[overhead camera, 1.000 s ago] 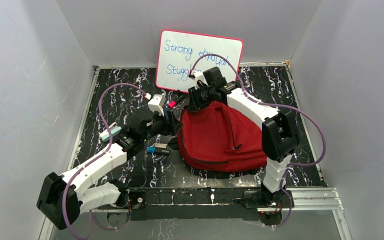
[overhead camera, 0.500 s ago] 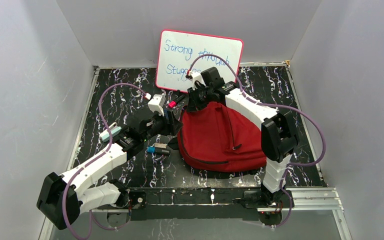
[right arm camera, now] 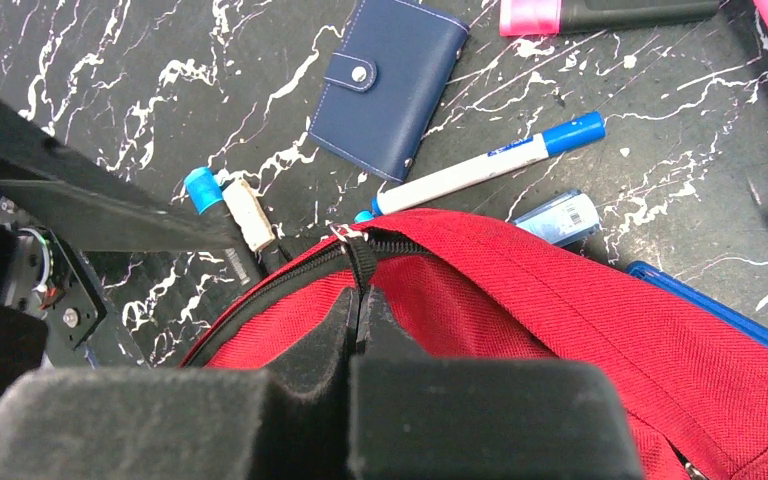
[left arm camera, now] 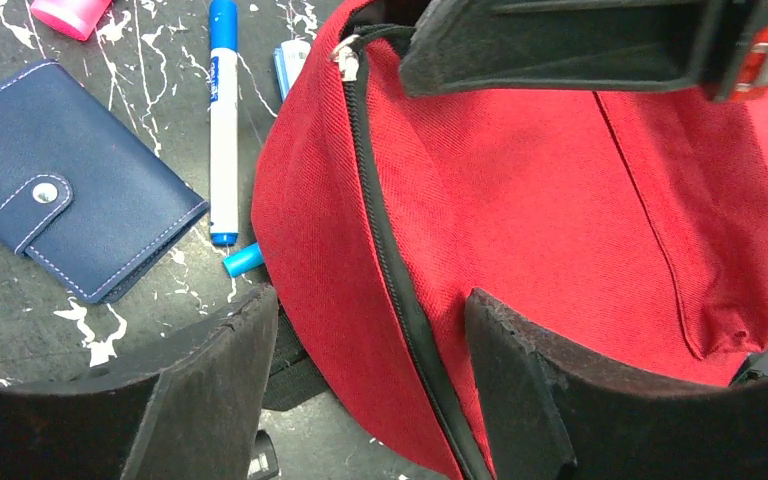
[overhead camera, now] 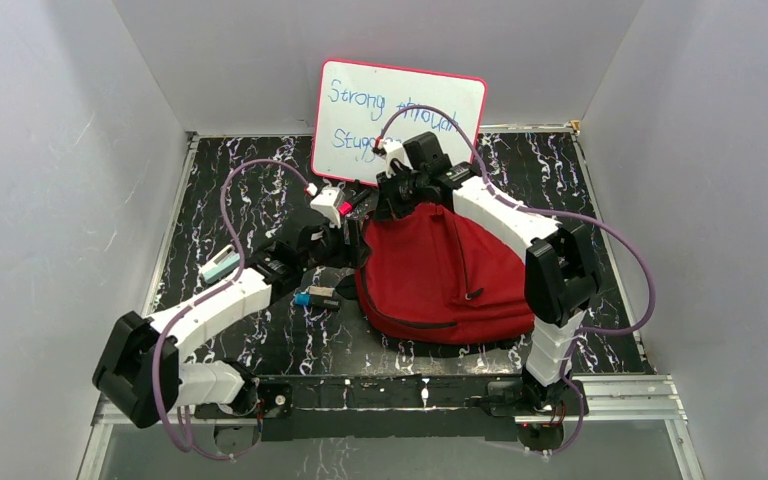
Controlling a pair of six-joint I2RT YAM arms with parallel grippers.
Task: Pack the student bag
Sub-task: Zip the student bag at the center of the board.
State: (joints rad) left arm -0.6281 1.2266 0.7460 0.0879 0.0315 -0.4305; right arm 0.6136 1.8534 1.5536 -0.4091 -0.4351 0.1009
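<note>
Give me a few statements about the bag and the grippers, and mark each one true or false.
1. The right gripper is shut on the zipper pull. True.
2. The left gripper is shut. False: its jaws stand open astride the edge of the bag.
3. The wallet lies inside the bag. False: it lies on the table beside it.
4. A marker lies between wallet and bag. True.

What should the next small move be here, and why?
Probably the right gripper drags the zipper pull along the track: its fingers are shut on the pull, the red bag looks zipped, and the wallet and marker lie outside.
</note>
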